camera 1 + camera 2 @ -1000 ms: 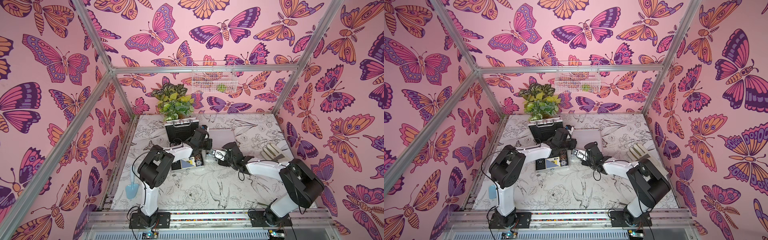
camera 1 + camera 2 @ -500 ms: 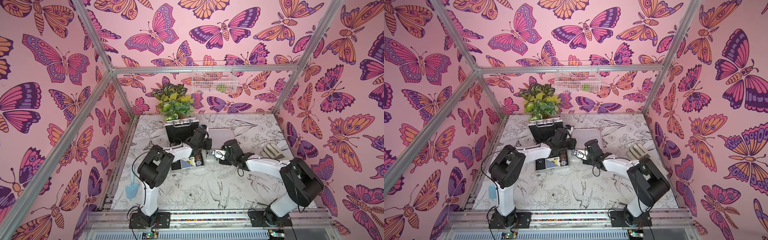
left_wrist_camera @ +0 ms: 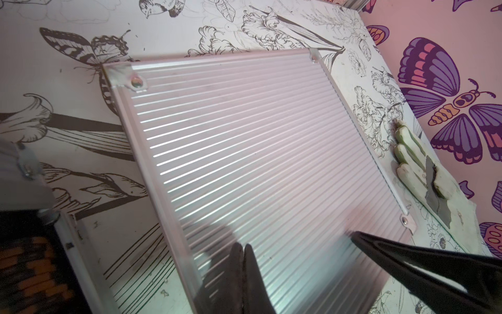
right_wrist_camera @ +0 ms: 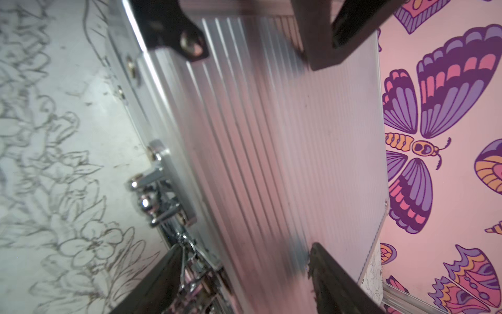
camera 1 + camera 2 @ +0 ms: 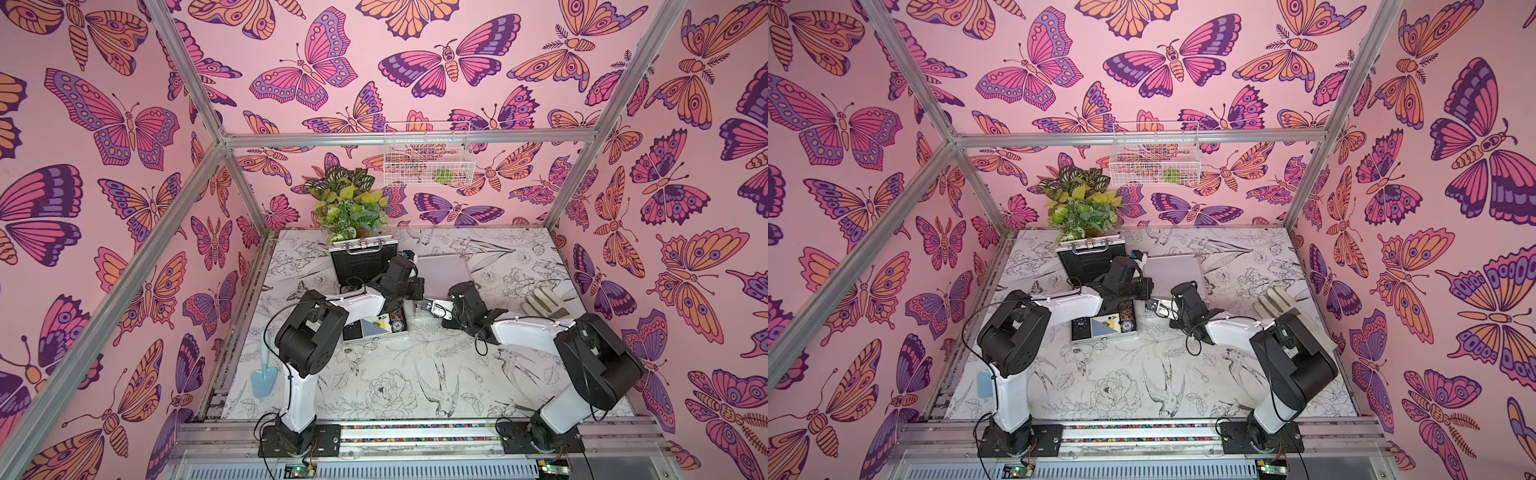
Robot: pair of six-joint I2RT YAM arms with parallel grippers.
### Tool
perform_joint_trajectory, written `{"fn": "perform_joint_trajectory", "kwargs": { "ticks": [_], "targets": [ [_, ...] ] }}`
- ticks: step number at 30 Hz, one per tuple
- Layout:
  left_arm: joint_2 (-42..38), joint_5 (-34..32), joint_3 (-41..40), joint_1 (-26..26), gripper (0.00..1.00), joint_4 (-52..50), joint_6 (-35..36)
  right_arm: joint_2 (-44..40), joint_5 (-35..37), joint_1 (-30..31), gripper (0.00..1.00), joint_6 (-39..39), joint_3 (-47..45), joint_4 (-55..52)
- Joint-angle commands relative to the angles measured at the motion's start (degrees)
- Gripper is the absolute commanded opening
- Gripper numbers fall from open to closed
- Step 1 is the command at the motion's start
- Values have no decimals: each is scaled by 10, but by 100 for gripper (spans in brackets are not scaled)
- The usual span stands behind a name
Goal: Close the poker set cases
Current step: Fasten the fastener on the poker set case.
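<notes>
My left hand (image 3: pixel 243 248), fingers pinched together on nothing, is poised over the near edge of the ribbed silver poker case (image 5: pixel 442 268) lying flat toward the back of the bench (image 5: pixel 395 386). My right hand (image 4: pixel 244 248), spread wide and empty, straddles that case's front rim by its chrome latch (image 4: pixel 154 187) and handle (image 4: pixel 187 261). The lid looks down; whether the latch has caught I cannot tell, so I judge a square press close to the latch the sound move. Just beside it the second poker case (image 5: pixel 359 259) stands open, lid upright, chips and cards exposed, with my left arm across its base and likely in the lid's path. A glove (image 5: pixel 544 303) lies near the shut case, a potted plant (image 5: pixel 349 203) behind the open lid, and a blue scoop (image 5: pixel 262 376) well apart.
</notes>
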Motion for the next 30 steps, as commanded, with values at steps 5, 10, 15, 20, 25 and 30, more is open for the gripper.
{"fn": "perform_joint_trajectory", "kwargs": {
  "ticks": [5,10,15,20,25,30],
  "targets": [
    [37,14,-41,-6,0,-153,2,55,51,-10,69,-14,-4,-15],
    [38,14,-41,-5,0,-152,3,45,20,-18,66,-27,6,-53],
    [38,15,-41,-5,0,-152,2,28,-31,-31,60,-36,27,-92],
    [39,15,-43,-5,0,-150,2,26,-75,-40,47,-42,60,-140],
    [39,16,-45,-5,0,-149,2,30,-100,-46,31,-51,82,-173],
    [38,17,-47,-5,0,-146,3,33,-115,-50,14,-60,106,-205]
  ]
}}
